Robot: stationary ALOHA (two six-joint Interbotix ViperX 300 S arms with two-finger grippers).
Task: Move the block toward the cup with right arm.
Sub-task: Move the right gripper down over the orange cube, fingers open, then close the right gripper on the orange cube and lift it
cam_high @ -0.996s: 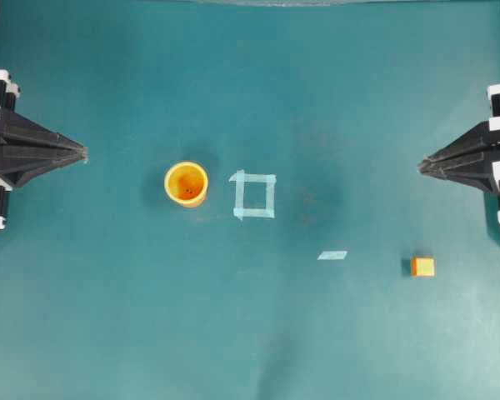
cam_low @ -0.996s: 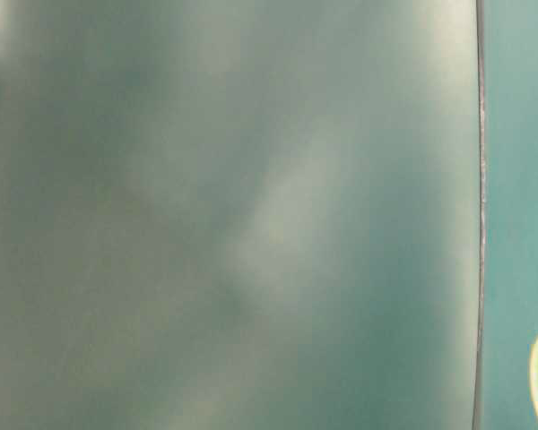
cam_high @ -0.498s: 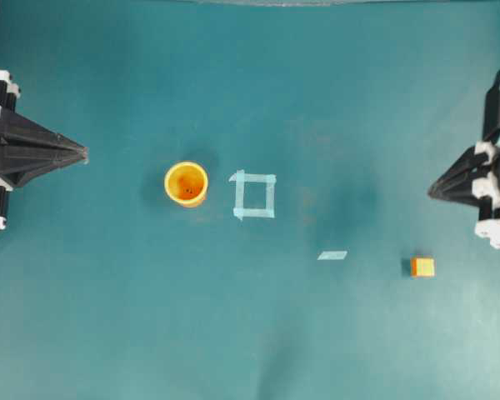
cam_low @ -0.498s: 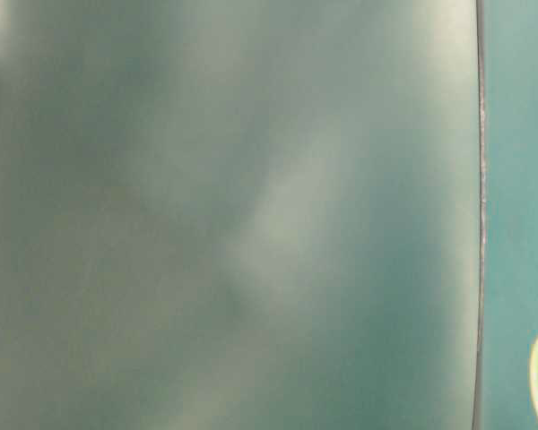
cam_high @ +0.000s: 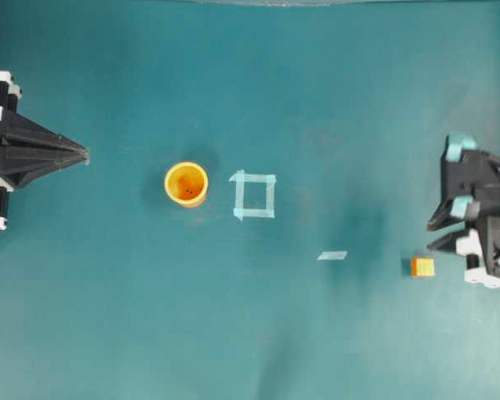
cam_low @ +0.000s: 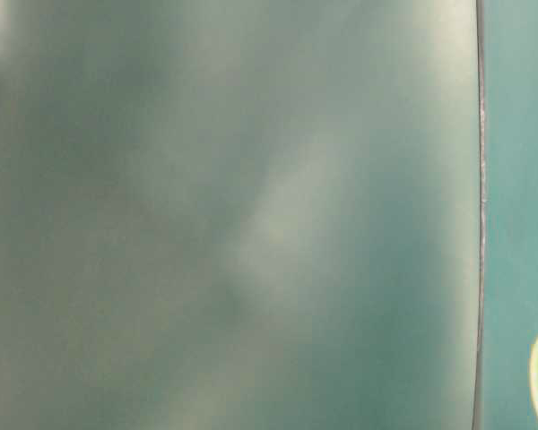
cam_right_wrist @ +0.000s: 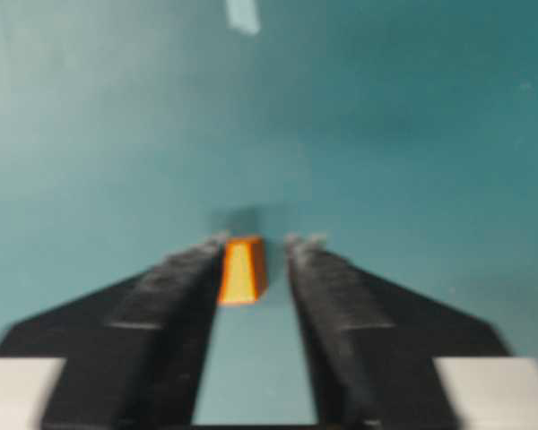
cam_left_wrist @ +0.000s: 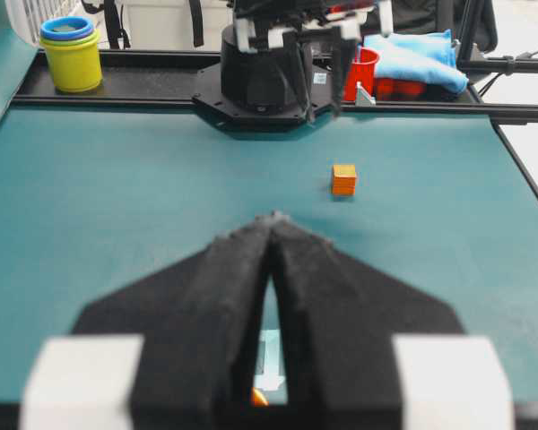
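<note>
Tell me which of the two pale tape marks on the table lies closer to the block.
The single short tape strip, lying between the block and the cup. The other mark, the hollow tape square, sits right beside the cup, much farther from the block.

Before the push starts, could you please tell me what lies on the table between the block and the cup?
Overhead: a tape strip and tape square lie between the block and the cup.

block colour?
Orange sides, pale yellow top face; the block shows best in the overhead view.
</note>
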